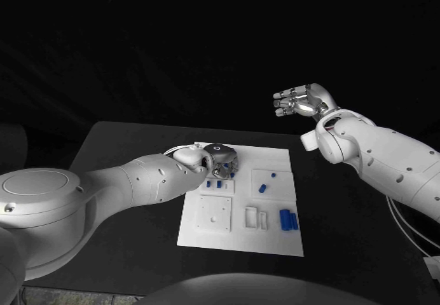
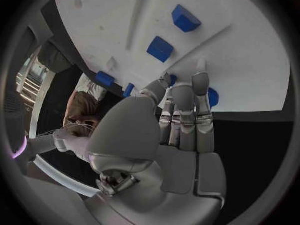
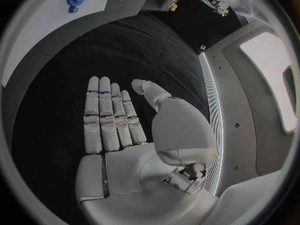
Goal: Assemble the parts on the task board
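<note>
Head view: left hand [image 1: 218, 160] sits low over the far-left part of the board [image 1: 275, 238], fingers pointing down at it. Left wrist view has the fingers [image 2: 187, 120] straight and close together, tips at or just above the white surface beside a round blue part [image 2: 212, 97]; cannot tell whether anything is pinched, the grip itself is hidden. Right hand [image 1: 301, 101] is raised well beyond the board's far-right corner, off the table [image 1: 119, 146]. Right wrist view shows it flat, fingers [image 3: 107, 120] extended, holding nothing.

Parts relative to the board: two small blue blocks [image 1: 213, 184] in a recess just nearer than the left hand, two blue pieces on the centre-right plate, a blue pair [image 1: 290, 220] near the right edge towards the robot. Left wrist view also shows two blue blocks [image 2: 160, 49] standing in the plate.

Judgement: parts look like small rigid plastic, light, smooth, likely slippery and easy to tip or flick out of a recess. Best taken by a fingertip pinch on opposite flat sides, lifted straight up. Board looks stiff; a light plate may slide if pushed sideways.
</note>
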You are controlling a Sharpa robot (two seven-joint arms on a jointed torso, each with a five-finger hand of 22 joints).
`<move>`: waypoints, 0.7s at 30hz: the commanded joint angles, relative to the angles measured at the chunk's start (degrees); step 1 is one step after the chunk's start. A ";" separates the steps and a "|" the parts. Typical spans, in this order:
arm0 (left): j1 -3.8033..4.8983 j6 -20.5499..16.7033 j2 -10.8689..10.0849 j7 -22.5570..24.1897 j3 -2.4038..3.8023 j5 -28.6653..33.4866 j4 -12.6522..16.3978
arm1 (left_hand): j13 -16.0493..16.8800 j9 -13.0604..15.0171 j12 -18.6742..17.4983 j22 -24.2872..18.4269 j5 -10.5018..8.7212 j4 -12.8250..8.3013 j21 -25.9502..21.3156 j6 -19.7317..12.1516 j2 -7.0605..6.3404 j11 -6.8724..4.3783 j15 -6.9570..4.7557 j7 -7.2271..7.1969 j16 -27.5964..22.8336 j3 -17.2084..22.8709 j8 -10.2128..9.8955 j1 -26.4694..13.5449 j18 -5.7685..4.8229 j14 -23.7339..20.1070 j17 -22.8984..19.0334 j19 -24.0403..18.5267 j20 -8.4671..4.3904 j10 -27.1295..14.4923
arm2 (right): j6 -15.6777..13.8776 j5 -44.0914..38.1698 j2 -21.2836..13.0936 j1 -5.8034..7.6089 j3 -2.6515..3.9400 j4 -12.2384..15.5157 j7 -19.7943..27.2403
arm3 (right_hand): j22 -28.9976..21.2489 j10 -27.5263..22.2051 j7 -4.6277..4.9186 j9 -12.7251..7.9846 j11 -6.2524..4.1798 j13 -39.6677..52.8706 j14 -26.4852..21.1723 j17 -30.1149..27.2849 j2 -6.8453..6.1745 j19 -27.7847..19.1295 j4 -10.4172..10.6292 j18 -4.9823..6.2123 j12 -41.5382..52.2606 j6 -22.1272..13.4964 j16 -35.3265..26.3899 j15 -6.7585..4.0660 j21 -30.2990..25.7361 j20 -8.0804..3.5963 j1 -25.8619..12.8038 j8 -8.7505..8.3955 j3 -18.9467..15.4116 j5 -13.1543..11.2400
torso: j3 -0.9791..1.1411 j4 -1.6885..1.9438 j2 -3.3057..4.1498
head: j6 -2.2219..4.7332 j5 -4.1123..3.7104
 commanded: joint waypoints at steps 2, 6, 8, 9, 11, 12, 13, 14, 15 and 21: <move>-0.17 1.92 0.33 -0.01 0.02 0.29 -0.49 | -0.06 0.05 -0.29 0.93 0.17 -0.12 0.03 0.12 0.08 0.24 0.41 0.31 0.11 -0.06 -0.13 0.50 0.62 -0.37 -0.08 -0.48 -0.05 -0.72 | 0.83 -0.43 0.02 0.02 0.03 0.12 0.35 | -0.08 -0.13 -0.01 0.07 0.07 -0.07 -0.38 -0.09 -0.54 -0.41 -0.07 0.39 -0.21 0.38 -0.04 -0.01 -0.13 -0.19 0.02 0.01 0.35 0.13 | 0.00 0.07 0.01 | -0.07 -0.22; -0.23 2.16 0.48 0.14 0.02 0.26 -0.82 | -0.06 0.05 -0.30 0.98 0.16 -0.23 -0.04 0.24 0.26 0.42 0.74 0.30 0.20 0.15 -0.13 0.41 0.92 -0.64 -0.04 -0.68 0.30 -0.76 | 0.81 -0.43 0.04 0.04 0.03 0.13 0.34 | -0.08 -0.13 -0.01 0.07 0.07 -0.07 -0.38 -0.09 -0.54 -0.41 -0.07 0.39 -0.21 0.38 -0.04 -0.01 -0.13 -0.19 0.02 0.01 0.35 0.13 | 0.02 0.12 0.00 | -0.13 -0.27; -0.26 2.23 0.59 0.14 0.02 0.26 -0.96 | -0.07 0.05 -0.30 0.98 0.17 -0.23 -0.03 0.25 0.31 0.30 0.59 0.33 0.22 0.20 -0.14 0.38 0.96 -0.64 -0.04 -0.68 0.32 -0.64 | 0.81 -0.44 0.08 0.04 0.03 0.14 0.34 | -0.08 -0.13 -0.01 0.07 0.07 -0.07 -0.38 -0.09 -0.54 -0.41 -0.07 0.39 -0.21 0.38 -0.04 -0.01 -0.13 -0.19 0.02 0.01 0.35 0.13 | -0.01 0.14 -0.01 | -0.12 -0.33; -0.28 2.26 0.64 0.14 0.02 0.25 -1.01 | -0.06 0.05 -0.30 0.99 0.19 -0.24 -0.02 0.24 0.34 0.32 0.63 0.31 0.23 0.24 -0.14 0.37 0.97 -0.63 -0.04 -0.69 0.31 -0.61 | 0.81 -0.44 0.09 0.04 0.03 0.14 0.34 | -0.08 -0.13 -0.01 0.07 0.07 -0.07 -0.38 -0.09 -0.54 -0.41 -0.07 0.39 -0.21 0.38 -0.04 -0.01 -0.13 -0.19 0.02 0.01 0.35 0.13 | -0.03 0.15 -0.03 | -0.15 -0.34; -0.35 2.28 0.75 0.16 0.02 0.25 -1.14 | -0.06 0.05 -0.28 0.99 0.18 -0.23 -0.01 0.30 0.44 0.23 0.56 0.32 0.25 0.34 -0.13 0.38 0.98 -0.63 -0.04 -0.68 0.31 -0.40 | 0.80 -0.44 0.11 0.05 0.03 0.16 0.35 | -0.08 -0.13 -0.01 0.07 0.07 -0.07 -0.38 -0.09 -0.54 -0.41 -0.07 0.39 -0.21 0.38 -0.04 -0.01 -0.13 -0.19 0.02 0.01 0.35 0.13 | -0.05 0.12 -0.04 | -0.19 -0.37; -0.39 2.24 0.80 0.16 0.02 0.25 -1.21 | -0.06 0.05 -0.28 0.99 0.19 -0.23 -0.01 0.32 0.46 0.21 0.54 0.32 0.25 0.36 -0.13 0.37 0.98 -0.63 -0.04 -0.68 0.31 -0.37 | 0.80 -0.44 0.11 0.05 0.03 0.16 0.35 | -0.08 -0.13 -0.01 0.07 0.07 -0.07 -0.38 -0.09 -0.54 -0.41 -0.07 0.39 -0.21 0.38 -0.04 -0.01 -0.13 -0.19 0.02 0.01 0.35 0.13 | -0.06 0.11 -0.05 | -0.21 -0.37; -0.41 2.22 0.82 0.17 0.02 0.24 -1.23 | -0.06 0.06 -0.28 1.00 0.20 -0.18 0.00 0.36 0.57 0.19 0.52 0.33 0.26 0.43 -0.12 0.35 0.98 -0.62 -0.04 -0.69 0.31 -0.32 | 0.79 -0.44 0.11 0.05 0.03 0.17 0.35 | -0.08 -0.13 -0.01 0.07 0.07 -0.07 -0.38 -0.09 -0.54 -0.41 -0.07 0.39 -0.21 0.38 -0.04 -0.01 -0.13 -0.19 0.02 0.01 0.35 0.13 | -0.06 0.09 -0.04 | -0.22 -0.38; -0.47 2.24 0.88 0.21 0.02 0.24 -1.32 | -0.06 0.06 -0.28 1.00 0.18 -0.11 0.01 0.47 0.70 0.14 0.46 0.34 0.27 0.50 -0.11 0.29 0.97 -0.61 -0.04 -0.69 0.29 -0.20 | 0.80 -0.44 0.11 0.05 0.03 0.18 0.35 | -0.08 -0.13 -0.01 0.07 0.07 -0.07 -0.38 -0.09 -0.54 -0.41 -0.07 0.39 -0.21 0.38 -0.04 -0.01 -0.13 -0.19 0.02 0.01 0.35 0.13 | -0.06 0.09 -0.04 | -0.22 -0.38; -0.50 2.25 0.92 0.26 0.03 0.25 -1.39 | -0.07 0.06 -0.29 1.01 0.18 0.02 0.03 0.59 0.85 0.05 0.40 0.41 0.27 0.58 -0.11 0.18 0.96 -0.61 -0.04 -0.68 0.27 -0.05 | 0.80 -0.44 0.11 0.06 0.03 0.18 0.35 | -0.08 -0.13 -0.01 0.07 0.07 -0.07 -0.38 -0.09 -0.54 -0.41 -0.07 0.39 -0.21 0.38 -0.04 -0.01 -0.13 -0.19 0.02 0.01 0.35 0.13 | -0.06 0.09 -0.04 | -0.22 -0.38; -0.64 2.25 1.10 0.74 0.03 0.37 -1.54 | -0.06 0.07 -0.29 1.00 -0.14 1.08 0.08 1.44 1.89 -0.23 0.05 0.87 0.29 1.09 -0.13 -0.14 0.66 -0.60 -0.05 -0.71 -0.01 0.64 | 0.80 -0.44 0.18 0.06 0.03 0.14 0.35 | -0.08 -0.13 -0.01 0.07 0.07 -0.07 -0.38 -0.09 -0.54 -0.41 -0.07 0.39 -0.21 0.38 -0.04 -0.01 -0.13 -0.19 0.02 0.01 0.35 0.13 | -0.02 0.19 -0.05 | -0.30 -0.51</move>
